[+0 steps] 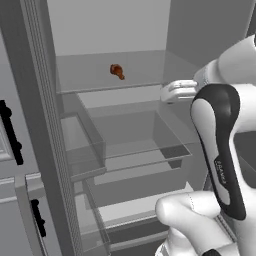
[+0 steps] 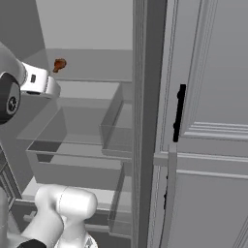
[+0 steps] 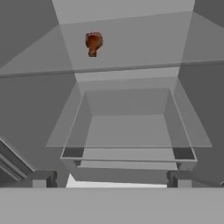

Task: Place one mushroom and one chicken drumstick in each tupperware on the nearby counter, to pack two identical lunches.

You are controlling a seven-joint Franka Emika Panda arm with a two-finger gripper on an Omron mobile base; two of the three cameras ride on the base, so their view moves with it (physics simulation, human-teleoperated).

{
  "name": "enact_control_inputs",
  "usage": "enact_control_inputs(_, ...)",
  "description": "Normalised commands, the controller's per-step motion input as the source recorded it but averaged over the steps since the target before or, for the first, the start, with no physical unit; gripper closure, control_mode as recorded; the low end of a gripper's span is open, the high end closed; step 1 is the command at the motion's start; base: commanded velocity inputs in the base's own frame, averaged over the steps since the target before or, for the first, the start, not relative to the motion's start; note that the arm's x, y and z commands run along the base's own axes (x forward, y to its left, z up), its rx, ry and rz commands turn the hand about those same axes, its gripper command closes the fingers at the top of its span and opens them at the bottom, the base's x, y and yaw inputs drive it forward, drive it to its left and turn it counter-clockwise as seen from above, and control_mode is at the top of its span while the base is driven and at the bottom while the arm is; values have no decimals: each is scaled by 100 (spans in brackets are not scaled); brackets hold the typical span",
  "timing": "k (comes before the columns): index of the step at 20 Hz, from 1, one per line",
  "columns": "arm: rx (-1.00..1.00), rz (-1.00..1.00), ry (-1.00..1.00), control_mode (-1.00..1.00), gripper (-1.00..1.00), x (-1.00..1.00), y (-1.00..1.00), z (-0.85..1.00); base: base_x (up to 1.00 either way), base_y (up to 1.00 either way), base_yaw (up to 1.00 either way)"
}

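A brown chicken drumstick (image 1: 117, 71) (image 2: 59, 64) (image 3: 92, 43) lies alone toward the back of a glass shelf (image 1: 115, 87) inside the open fridge. My gripper (image 1: 169, 92) (image 2: 54, 89) (image 3: 109, 181) hovers in front of the fridge, at about shelf height and well short of the drumstick. It points into the fridge. Its fingertips (image 3: 40, 178) stand wide apart with nothing between them, so it is open. The mushroom, the tupperware and the counter are out of view.
Below the shelf sits a clear drawer (image 3: 127, 127) (image 1: 135, 135). Clear door bins (image 1: 80, 145) (image 2: 116, 126) hang on the fridge's side. The door edge (image 1: 40, 125) (image 2: 145, 121) and cabinet fronts with black handles (image 2: 179, 114) (image 1: 11, 132) flank the opening.
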Motion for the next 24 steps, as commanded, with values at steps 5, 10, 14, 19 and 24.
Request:
enact_control_inputs(5,0,7,-6,-100,-100,87,23,-20,0,0,0)
enact_control_inputs(10,0,5,-3,-100,-100,81,33,-1,0,0,0)
enact_control_inputs(14,0,1,2,-100,-100,67,35,2,0,0,0)
enact_control_inputs(19,0,0,8,-100,-100,76,35,0,0,0,0)
enact_control_inputs(24,0,0,10,-100,-100,85,25,0,0,0,0)
